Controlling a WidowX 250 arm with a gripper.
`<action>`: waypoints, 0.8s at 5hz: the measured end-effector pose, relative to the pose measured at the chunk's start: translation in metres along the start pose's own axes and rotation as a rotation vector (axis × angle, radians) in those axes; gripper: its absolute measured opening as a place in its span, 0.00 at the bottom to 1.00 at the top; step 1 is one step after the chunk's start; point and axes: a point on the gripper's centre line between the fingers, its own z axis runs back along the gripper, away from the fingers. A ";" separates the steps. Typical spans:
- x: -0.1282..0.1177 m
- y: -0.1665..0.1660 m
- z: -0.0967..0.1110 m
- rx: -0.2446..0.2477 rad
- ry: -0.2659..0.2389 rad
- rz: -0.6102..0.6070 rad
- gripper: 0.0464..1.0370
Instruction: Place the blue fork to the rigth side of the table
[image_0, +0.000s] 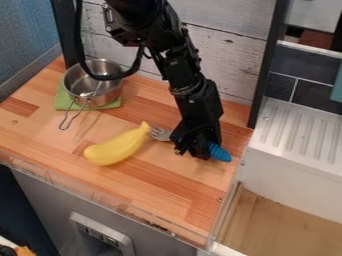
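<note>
Blue fork and its neighbours were arranged left to right. A metal pot sat on a green cloth; a yellow banana lay mid-table, its stem just beside the fork's metal prongs. The fork occupied the right part of the wooden tabletop, its handle partly hidden by the black gripper; whether this clasped it could not be determined.

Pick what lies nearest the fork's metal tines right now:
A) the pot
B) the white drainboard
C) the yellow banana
C: the tines of the fork lie right beside the stem end of the banana.
</note>
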 end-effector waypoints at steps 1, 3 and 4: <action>0.012 -0.010 0.010 0.013 -0.039 0.010 0.37; 0.029 -0.042 0.022 0.007 -0.079 -0.013 0.37; 0.040 -0.053 0.021 -0.002 -0.095 -0.046 0.37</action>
